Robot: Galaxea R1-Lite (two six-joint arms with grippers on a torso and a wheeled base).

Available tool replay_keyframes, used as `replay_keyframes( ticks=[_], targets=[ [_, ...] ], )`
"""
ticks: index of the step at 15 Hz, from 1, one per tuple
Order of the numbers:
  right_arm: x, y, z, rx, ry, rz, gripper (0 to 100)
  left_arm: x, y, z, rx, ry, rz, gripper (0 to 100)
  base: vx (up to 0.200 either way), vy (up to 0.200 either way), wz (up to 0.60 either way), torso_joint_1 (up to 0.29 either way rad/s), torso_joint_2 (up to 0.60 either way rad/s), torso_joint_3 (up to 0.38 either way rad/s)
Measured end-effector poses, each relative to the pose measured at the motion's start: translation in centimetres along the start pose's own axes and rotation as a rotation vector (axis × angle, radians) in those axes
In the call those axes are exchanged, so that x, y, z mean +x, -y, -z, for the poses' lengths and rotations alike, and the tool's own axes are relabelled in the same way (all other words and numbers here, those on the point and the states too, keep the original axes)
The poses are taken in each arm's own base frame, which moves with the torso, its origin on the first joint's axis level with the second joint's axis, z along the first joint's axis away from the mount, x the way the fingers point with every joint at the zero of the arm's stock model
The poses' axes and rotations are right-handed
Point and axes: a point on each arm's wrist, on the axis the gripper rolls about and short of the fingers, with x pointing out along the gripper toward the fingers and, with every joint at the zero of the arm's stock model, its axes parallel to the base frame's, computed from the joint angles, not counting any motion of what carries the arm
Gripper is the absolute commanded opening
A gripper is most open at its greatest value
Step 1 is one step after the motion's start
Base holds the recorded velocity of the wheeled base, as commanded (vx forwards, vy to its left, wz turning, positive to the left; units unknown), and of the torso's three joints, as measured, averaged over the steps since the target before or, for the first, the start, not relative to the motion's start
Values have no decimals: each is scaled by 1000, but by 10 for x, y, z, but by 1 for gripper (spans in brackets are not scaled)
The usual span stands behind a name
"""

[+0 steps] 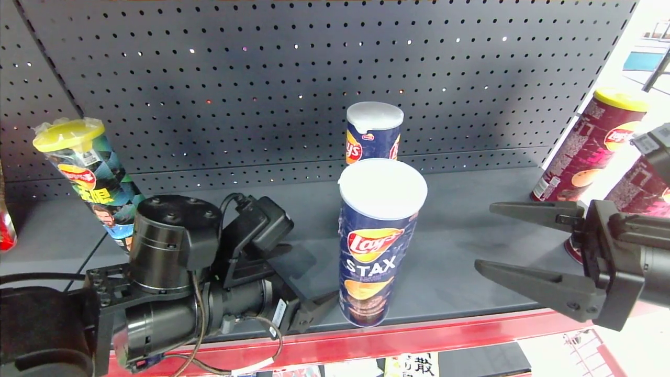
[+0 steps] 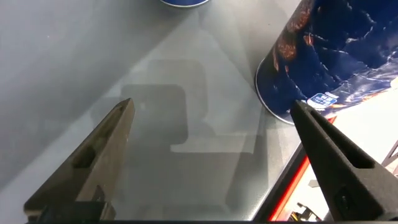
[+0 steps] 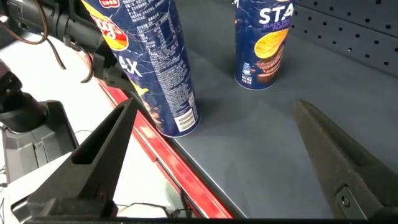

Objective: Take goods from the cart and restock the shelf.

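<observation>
Grey sheet metal forms the shelf deck (image 1: pixel 471 251), backed by a dark perforated panel (image 1: pixel 261 78) and edged in front by a glossy red strip (image 1: pixel 419 337). At the far left a yellow-lidded chip can (image 1: pixel 86 173) in a loose clear wrap stands near the back, partly hidden behind the left arm. The left gripper (image 1: pixel 309 283) lies low over the deck with its fingers spread wide and nothing between them. Its outer finger ends just beside the base of the front blue chip can (image 1: pixel 379 246), and whether the two touch cannot be told.

That can stands upright at the deck's front edge with its white lid on. The rear blue chip can (image 1: pixel 372 136) is directly behind it, near the panel and apart from it, also lidded. Bare deck separates the front can from the right gripper (image 1: pixel 484 236), which hovers with its fingers wide apart and empty, pointing at the can. Behind that arm, at the right end, stand a maroon chip can (image 1: pixel 589 149) with a yellow lid and a second maroon can (image 1: pixel 644 183), mostly covered by the arm. The lids hide what the cans hold.
</observation>
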Motion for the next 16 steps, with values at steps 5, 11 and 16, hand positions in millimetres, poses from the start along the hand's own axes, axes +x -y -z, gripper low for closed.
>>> replay_keyframes(
  ticks=[5,11,16],
  targets=[
    [-8,-4,13,9,-25,3,100,-18,-2,-6,-8,46,-45,100,0,0,0,0,0,0],
    [-50,-20,48,17,-27,70,100,-92,-10,0,-63,85,-176,100,0,0,0,0,0,0],
    [-94,-32,68,105,-154,232,100,-160,-3,41,-100,-6,-314,100,0,0,0,0,0,0]
  ],
)
